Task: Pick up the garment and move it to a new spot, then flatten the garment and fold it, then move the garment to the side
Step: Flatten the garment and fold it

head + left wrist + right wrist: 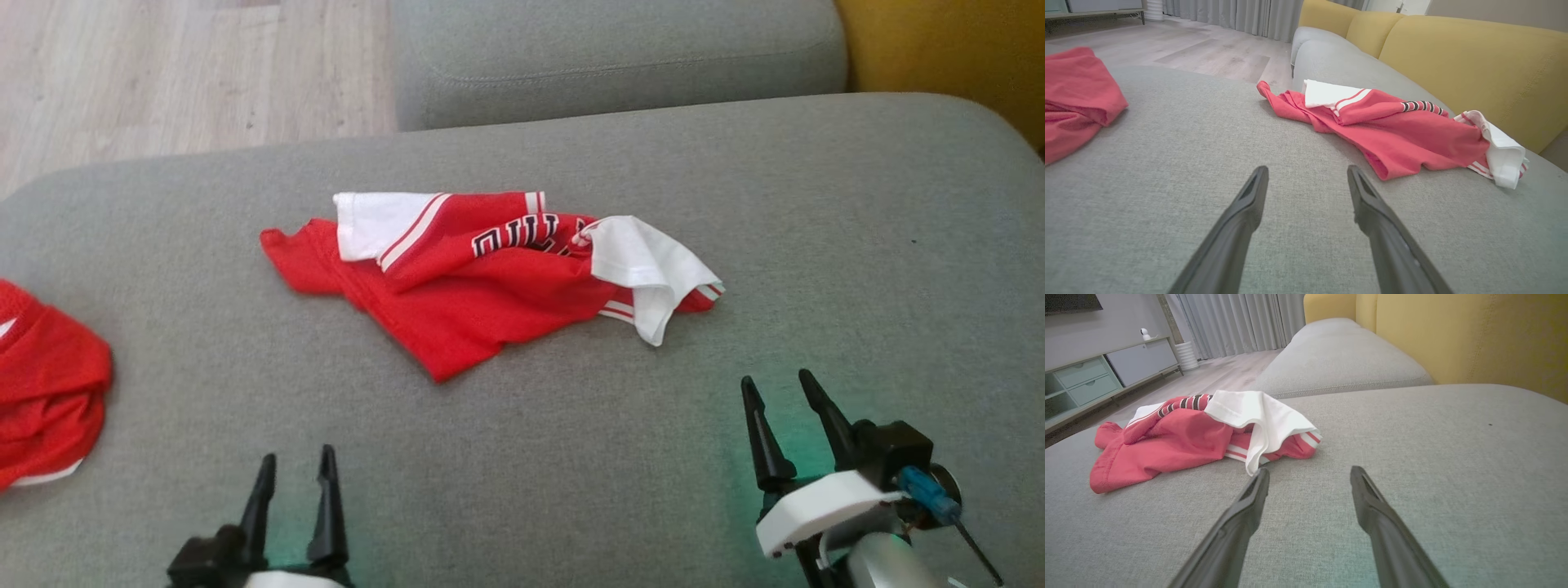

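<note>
Head view puts the left gripper (298, 453) nearest, at the lower left. Its two dark fingers stand wide apart with nothing between them, over a grey cushion (571, 457). At the lower right the right gripper (776, 376) reaches a little farther forward. Its fingers are also spread wide and hold nothing. A faint green glow falls on the fabric under each one.

Beyond both grippers, the garment (490, 286) lies crumpled near the middle of the cushion, touched by neither. It is red, with white sleeve-like parts edged in red stripes, and black lettering is half hidden in a fold. One red corner points back toward the robot. A white flap hangs over its right end, and in the right wrist view the tip of that flap lies just past one fingertip. The left gripper is farther from the garment, with bare cushion between them.

At the cushion's left edge sits a second red cloth (49, 384), bunched up and well apart from the garment.

Farther back is another grey cushion (620, 57), with a yellow backrest (939, 49) to its right and a pale wooden floor (163, 73) to its left. The right wrist view shows grey curtains (1237, 322) and a low cabinet (1106, 371) across the room.
</note>
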Available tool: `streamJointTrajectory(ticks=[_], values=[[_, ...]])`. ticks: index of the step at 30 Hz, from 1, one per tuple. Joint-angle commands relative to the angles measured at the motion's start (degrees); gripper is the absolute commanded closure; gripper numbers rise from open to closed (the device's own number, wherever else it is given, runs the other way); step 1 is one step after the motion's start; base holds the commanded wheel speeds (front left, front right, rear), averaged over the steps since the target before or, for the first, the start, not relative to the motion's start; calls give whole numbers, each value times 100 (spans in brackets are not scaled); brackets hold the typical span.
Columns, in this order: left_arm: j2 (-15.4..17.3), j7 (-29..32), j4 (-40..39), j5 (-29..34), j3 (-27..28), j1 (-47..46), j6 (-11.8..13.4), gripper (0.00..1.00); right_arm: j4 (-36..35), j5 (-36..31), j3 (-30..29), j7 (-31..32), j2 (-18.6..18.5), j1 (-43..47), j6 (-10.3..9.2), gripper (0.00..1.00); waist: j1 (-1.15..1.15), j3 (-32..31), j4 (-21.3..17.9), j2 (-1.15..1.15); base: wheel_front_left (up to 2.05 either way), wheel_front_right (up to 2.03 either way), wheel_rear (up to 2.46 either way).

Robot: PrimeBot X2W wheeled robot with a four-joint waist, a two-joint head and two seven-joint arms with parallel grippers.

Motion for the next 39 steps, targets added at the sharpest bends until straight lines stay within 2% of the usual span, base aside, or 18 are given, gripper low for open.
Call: streamJointTrajectory(ticks=[1,13,23,24,25,26,27,29,34,35,39], values=[[7,-30,-166,-49,79,-266,12,0,-125,-13,127,-22,9,-157,-4,0,0,70,67,0,0,0,0],[7,-30,-65,-247,-803,-714,70,0,555,466,395,-22,35,-1002,-4,0,0,655,805,0,0,0,0],[6,-30,-65,-300,-1013,-858,131,0,1112,739,184,-22,59,-1408,-4,0,0,929,1240,0,0,0,0],[6,-30,-66,-302,-1002,-861,134,0,1130,732,103,-22,61,-1419,-4,13,0,938,1250,0,0,0,0],[6,-30,-68,-302,-992,-864,134,0,1125,683,39,-22,62,-1429,-4,43,0,944,1255,0,0,0,0],[6,-30,-65,-302,-980,-867,136,0,1124,668,-31,-22,63,-1426,-4,84,0,948,1255,0,0,0,0],[6,-30,-66,-311,-960,-873,144,0,1144,665,-56,-22,64,-1419,-4,100,0,953,1249,0,0,0,0],[6,-30,-82,-315,-913,-896,160,0,1116,614,-100,-22,58,-1437,-4,100,0,958,1203,0,0,0,0],[6,-30,-112,-379,-846,-892,147,0,494,293,-458,-22,-428,-1370,-4,100,0,791,947,0,0,0,0],[6,-30,-112,-379,-846,-892,147,0,494,293,-458,-22,-428,-1370,-4,100,0,791,947,0,0,0,0],[6,-30,-110,-448,-866,-839,148,0,-7,-60,-637,-22,-996,-1252,-4,100,0,616,699,0,0,0,0]])
